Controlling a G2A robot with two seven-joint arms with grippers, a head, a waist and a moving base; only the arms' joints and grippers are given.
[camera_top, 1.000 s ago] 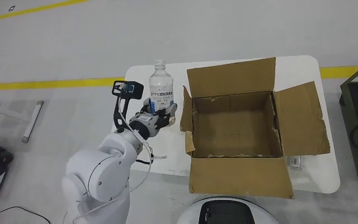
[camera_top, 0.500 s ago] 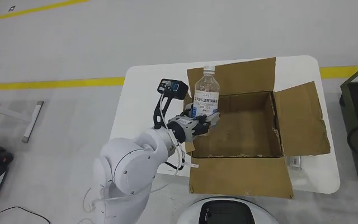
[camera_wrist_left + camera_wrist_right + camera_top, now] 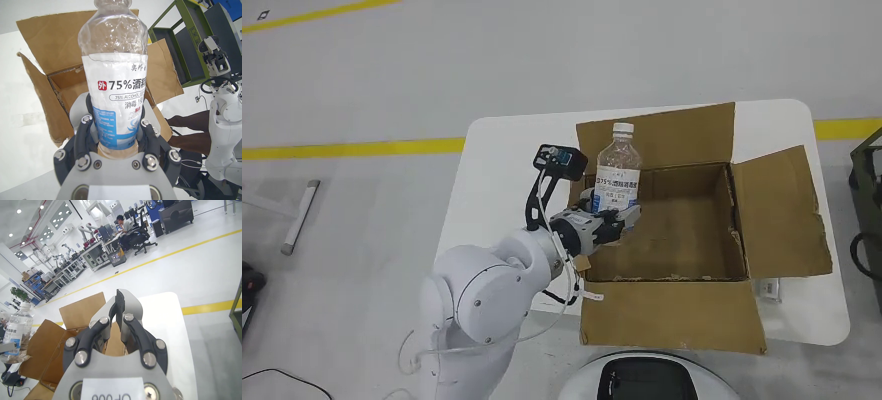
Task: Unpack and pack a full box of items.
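A clear bottle (image 3: 617, 170) with a white and blue label stands upright in my left gripper (image 3: 607, 215), which is shut on its lower part. The bottle hangs over the left wall of the open cardboard box (image 3: 657, 135), just inside its rim. In the left wrist view the bottle (image 3: 115, 85) rises from between the black fingers (image 3: 86, 132), with the box (image 3: 37, 79) behind it. My right gripper (image 3: 116, 306) is shut on nothing, raised out of the top view; its view shows the box (image 3: 51, 340) and the bottle (image 3: 16, 332) beyond.
The box sits on a white table (image 3: 502, 170) with its four flaps spread outward. A small pale item (image 3: 769, 290) lies beside the right flap. A green rack (image 3: 867, 190) stands past the table's right edge. Bare tabletop lies left of the box.
My left arm has carried the bottle rightward, from above the table left of the box to over the box's left wall. The box has not moved.
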